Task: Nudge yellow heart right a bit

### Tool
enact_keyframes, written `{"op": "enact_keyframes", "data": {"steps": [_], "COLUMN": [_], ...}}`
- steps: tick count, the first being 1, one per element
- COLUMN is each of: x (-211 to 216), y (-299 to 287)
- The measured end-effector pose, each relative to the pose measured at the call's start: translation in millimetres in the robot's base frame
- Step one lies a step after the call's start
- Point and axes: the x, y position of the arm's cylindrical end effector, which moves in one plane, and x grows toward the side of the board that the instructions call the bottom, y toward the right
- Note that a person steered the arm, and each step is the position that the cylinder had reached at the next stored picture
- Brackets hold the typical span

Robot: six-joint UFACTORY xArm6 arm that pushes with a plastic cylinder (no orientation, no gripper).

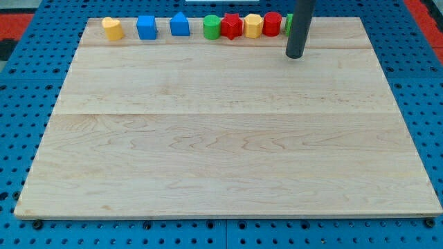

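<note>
Camera view shows you a wooden board (228, 138) with all the blocks lined up along the view's top edge. From the view's left: the yellow heart (112, 28), a blue cube (146, 28), a blue pentagon-like block (179, 25), then a tight cluster of a green cylinder (211, 28), a red star (231, 26), a yellow hexagon (253, 25), a red cylinder (272, 23) and a sliver of another green block (288, 23) half hidden behind the rod.

Your risk is the route. My tip (295, 56) sits near the view's top right, just below the cluster and well apart from the heart. To push the heart right you must reach its left side; cutting close along the row would likely scatter the blocks between. Push too far and the heart will probably hit the blue cube, which stands near on its right.

As for the tool, it is a plain rod with nothing to open; the tip touches no block and holds nothing.
</note>
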Motion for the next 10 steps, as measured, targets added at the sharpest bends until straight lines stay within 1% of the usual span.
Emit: {"op": "enact_keyframes", "data": {"steps": [3,4,5,6,8,9,10], "x": [0,18,29,35,35,35,5], "y": [1,-40,-115,-224,-384,-437,-439]}}
